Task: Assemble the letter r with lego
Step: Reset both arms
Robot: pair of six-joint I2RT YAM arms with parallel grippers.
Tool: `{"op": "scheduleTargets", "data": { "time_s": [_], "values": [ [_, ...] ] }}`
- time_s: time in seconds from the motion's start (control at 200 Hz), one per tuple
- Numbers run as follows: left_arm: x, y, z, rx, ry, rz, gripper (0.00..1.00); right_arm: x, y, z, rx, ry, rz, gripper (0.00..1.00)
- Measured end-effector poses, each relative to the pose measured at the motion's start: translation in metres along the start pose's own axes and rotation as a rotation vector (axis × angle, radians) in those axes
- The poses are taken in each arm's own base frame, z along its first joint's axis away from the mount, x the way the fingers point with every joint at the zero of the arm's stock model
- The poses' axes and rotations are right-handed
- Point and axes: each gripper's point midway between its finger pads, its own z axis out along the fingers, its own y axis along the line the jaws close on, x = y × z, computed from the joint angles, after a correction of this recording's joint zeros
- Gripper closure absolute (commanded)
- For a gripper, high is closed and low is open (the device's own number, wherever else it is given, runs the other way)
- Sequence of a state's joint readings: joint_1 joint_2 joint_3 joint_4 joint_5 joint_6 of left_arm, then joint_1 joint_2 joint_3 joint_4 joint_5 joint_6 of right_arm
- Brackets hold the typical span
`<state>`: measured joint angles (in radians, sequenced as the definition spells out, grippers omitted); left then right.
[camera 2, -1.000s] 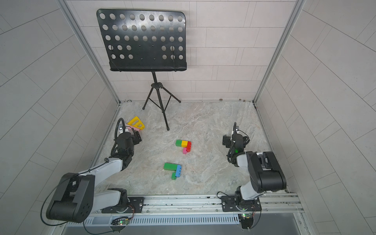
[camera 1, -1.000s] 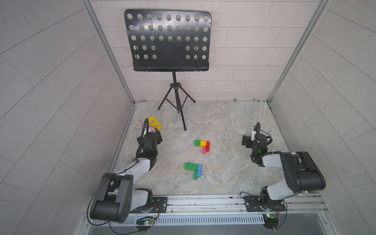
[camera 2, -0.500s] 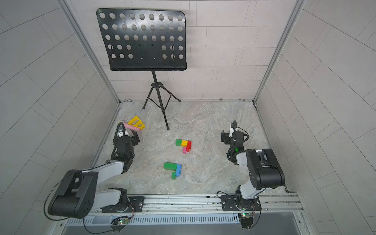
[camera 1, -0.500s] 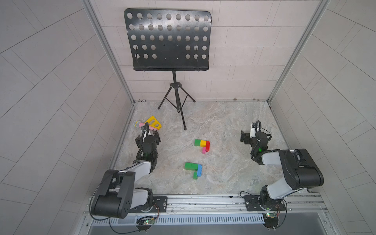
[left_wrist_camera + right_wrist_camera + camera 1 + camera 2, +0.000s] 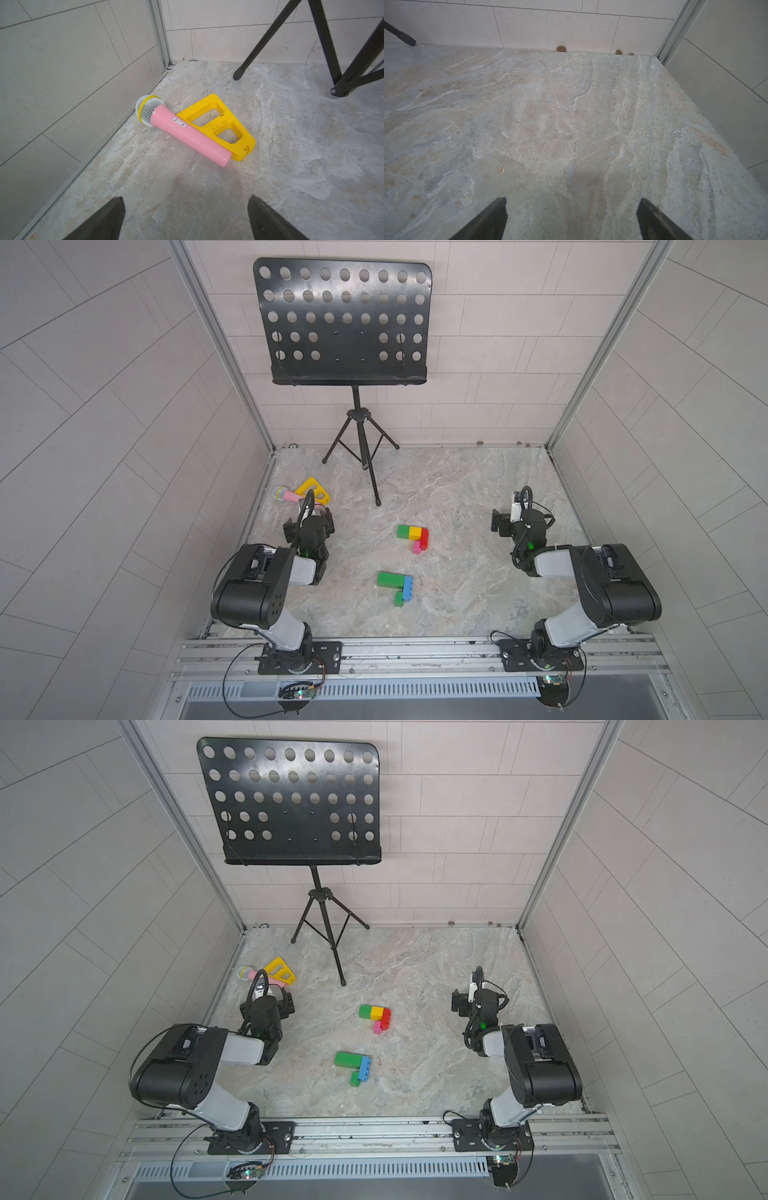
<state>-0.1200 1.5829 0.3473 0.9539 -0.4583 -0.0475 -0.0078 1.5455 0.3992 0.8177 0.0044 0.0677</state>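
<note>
Black-fingered left tool (image 5: 186,197) and right tool (image 5: 572,198) — each wide apart, mostly cut off in wrist views

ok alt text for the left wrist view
A pink plastic toy microphone lies against a flat yellow plastic triangle toy on a marbled tabletop near a tiled corner. The left hand is open and empty.
</note>
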Motion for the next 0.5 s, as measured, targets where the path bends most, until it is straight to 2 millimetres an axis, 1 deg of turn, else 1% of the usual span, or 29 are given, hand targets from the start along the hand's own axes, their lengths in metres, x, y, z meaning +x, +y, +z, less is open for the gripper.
{"op": "scheduleTargets", "data": {
  "time_s": [0.05,0.095,0.21,0.365,0.5],
  "values": [
    [-0.004,-0.001,-0.001,-0.014,-0.019,0.006,0.0,0.0,0.0,0.0,0.0,0.0,0.0,0.0],
    [-0.007,-0.007,-0.005,-0.008,-0.045,0.016,0.0,0.0,0.0,0.0,0.0,0.0,0.0,0.0],
    [-0.007,-0.016,-0.012,0.005,-0.079,0.044,0.0,0.0,0.0,0.0,0.0,0.0,0.0,0.0],
    [-0.014,-0.013,-0.014,-0.016,-0.11,0.04,0.0,0.0,0.0,0.0,0.0,0.0,0.0,0.0],
    [-0.015,-0.011,-0.014,-0.023,-0.113,0.042,0.0,0.0,0.0,0.0,0.0,0.0,0.0,0.0]
  ]
}}
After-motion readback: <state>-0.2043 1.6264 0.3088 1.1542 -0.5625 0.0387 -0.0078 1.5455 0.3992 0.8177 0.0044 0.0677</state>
